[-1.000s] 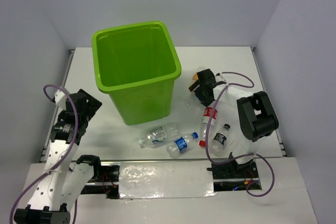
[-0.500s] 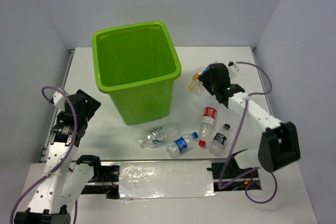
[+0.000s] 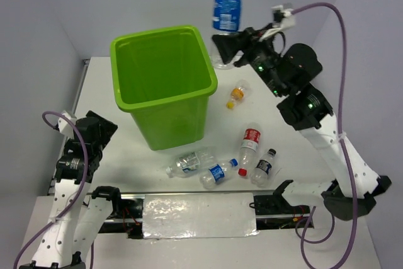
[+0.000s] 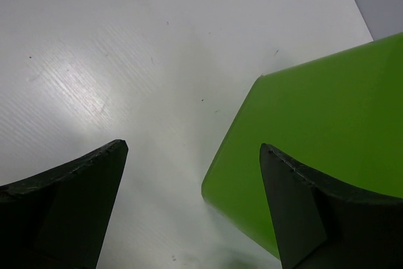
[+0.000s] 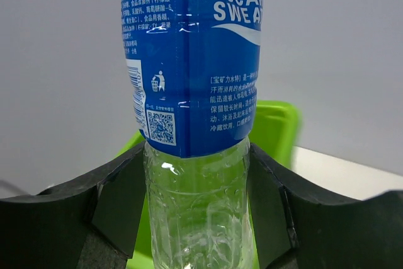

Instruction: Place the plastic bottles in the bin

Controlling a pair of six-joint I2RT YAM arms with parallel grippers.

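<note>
The lime-green bin [image 3: 165, 86] stands upright at the table's centre-left. My right gripper [image 3: 221, 48] is shut on a clear bottle with a blue label and white cap [image 3: 225, 14], held upright high in the air just right of the bin's rim. In the right wrist view the bottle [image 5: 195, 92] sits between the pads, with the bin [image 5: 277, 130] behind it. An orange-capped bottle [image 3: 236, 94] lies right of the bin. Several bottles lie at the front: a clear one [image 3: 189, 162], a blue-labelled one [image 3: 217, 173], a red-labelled one [image 3: 249, 146], a black-capped one [image 3: 263, 165]. My left gripper [image 4: 192, 181] is open and empty beside the bin's wall [image 4: 327, 149].
Grey walls enclose the white table [image 3: 277, 80] on three sides. The left arm [image 3: 82, 146] is low at the table's left edge. A purple cable [image 3: 343, 61] loops above the right arm. Reflective tape [image 3: 198, 212] runs along the near edge.
My right gripper has lifted the blue-labelled bottle from the table right of the bin up high and left towards the bin's rim. The left arm has barely moved.
</note>
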